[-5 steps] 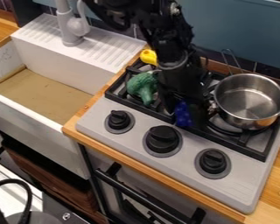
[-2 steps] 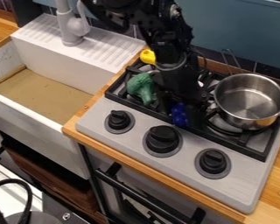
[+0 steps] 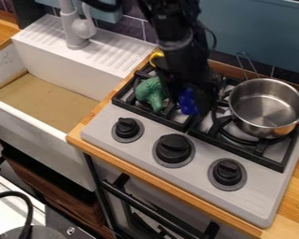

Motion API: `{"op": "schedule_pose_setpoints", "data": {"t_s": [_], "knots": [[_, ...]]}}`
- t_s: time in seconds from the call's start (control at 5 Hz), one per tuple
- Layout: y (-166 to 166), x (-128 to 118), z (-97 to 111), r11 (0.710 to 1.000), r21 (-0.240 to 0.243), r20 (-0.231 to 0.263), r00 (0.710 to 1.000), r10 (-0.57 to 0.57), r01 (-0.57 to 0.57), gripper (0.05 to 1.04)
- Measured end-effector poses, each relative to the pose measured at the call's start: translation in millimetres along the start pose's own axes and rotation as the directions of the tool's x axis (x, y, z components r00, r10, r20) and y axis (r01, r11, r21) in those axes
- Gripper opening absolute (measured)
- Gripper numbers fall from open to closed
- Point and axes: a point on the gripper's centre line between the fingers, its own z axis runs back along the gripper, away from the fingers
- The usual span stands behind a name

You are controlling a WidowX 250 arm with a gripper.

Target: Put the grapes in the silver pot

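Observation:
My black gripper hangs over the middle of the stove, left of the silver pot, and is shut on the blue grapes. The grapes stand out against the dark fingers, which partly cover them, and appear held above the burner grate. On the right-hand burner sits the silver pot, upright, with a bare inside and its handle toward the back wall.
Close on the gripper's left, a green broccoli lies on the grate. Behind it is a yellow object, partly hidden by the arm. The sink is at the left, stove knobs in front.
The gripper and the grapes have moved up and slightly left, away from the stove's front edge. More of the middle grate shows now. The pot and broccoli have stayed put.

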Motion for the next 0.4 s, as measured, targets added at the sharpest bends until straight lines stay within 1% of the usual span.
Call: {"op": "schedule_pose_setpoints", "data": {"t_s": [0.2,0.4], "knots": [[-8,9,19,0.998,0.005,-0.007,0.998,0.064,-0.064,0.778],[-33,25,10,0.995,0.025,-0.020,0.996,0.092,-0.091,0.778]]}}
